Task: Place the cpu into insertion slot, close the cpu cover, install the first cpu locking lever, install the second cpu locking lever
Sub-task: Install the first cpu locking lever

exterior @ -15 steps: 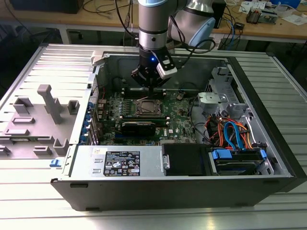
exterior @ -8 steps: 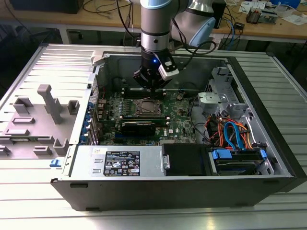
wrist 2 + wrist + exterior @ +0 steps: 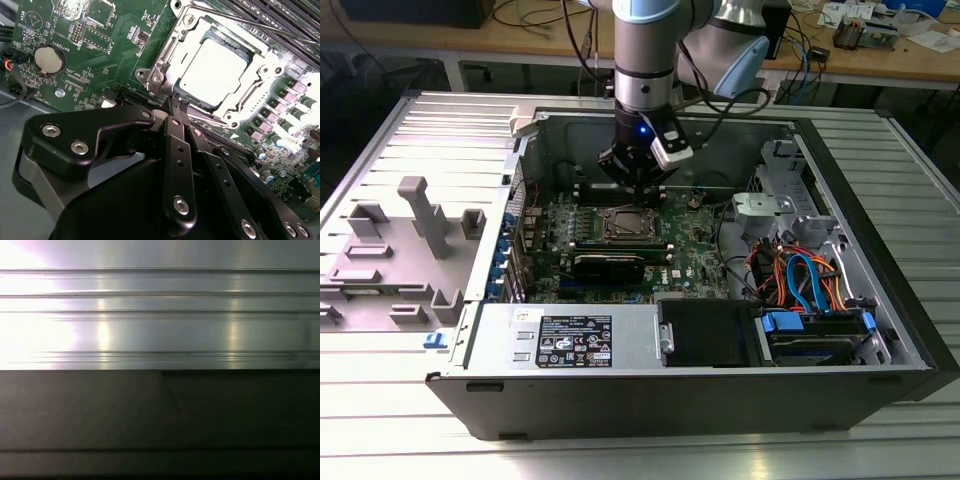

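Note:
The cpu (image 3: 220,67) lies flat in the insertion slot (image 3: 628,225) on the green board, its pale metal top showing through the window of the cpu cover (image 3: 162,57). The silver cover frame lies down over it. A thin wire lever (image 3: 250,24) runs along one side of the socket. In the second wrist view my gripper (image 3: 176,98) is shut, its black fingertips pressed together right at the socket's edge, with nothing between them. In the exterior view the gripper (image 3: 638,183) hangs just above the far side of the socket, inside the open computer case.
Long black memory slots (image 3: 287,15) run beside the socket and a coin battery (image 3: 49,58) sits on the board. A black card (image 3: 610,265), the power supply (image 3: 580,335), cables (image 3: 800,275) and case walls (image 3: 865,230) surround the board. A grey fixture (image 3: 415,215) stands at the exterior view's left.

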Tool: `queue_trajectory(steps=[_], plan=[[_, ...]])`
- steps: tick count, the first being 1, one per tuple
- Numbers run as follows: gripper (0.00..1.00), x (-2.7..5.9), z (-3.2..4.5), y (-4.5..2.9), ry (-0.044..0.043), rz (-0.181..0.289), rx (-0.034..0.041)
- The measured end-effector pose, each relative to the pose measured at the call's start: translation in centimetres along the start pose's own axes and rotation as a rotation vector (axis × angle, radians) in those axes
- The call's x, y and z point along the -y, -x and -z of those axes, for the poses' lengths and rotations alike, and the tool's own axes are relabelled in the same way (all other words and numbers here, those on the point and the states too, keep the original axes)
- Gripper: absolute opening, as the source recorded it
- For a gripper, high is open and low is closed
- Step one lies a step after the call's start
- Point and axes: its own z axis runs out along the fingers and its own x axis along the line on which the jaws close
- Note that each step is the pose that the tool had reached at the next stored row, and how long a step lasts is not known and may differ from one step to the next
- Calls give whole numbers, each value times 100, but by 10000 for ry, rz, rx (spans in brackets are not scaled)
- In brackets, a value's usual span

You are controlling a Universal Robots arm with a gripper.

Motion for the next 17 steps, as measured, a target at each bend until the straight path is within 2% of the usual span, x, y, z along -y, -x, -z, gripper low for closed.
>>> queue_trajectory(steps=[17], plan=[[11,-10,-58,4,-8,-23,0]])
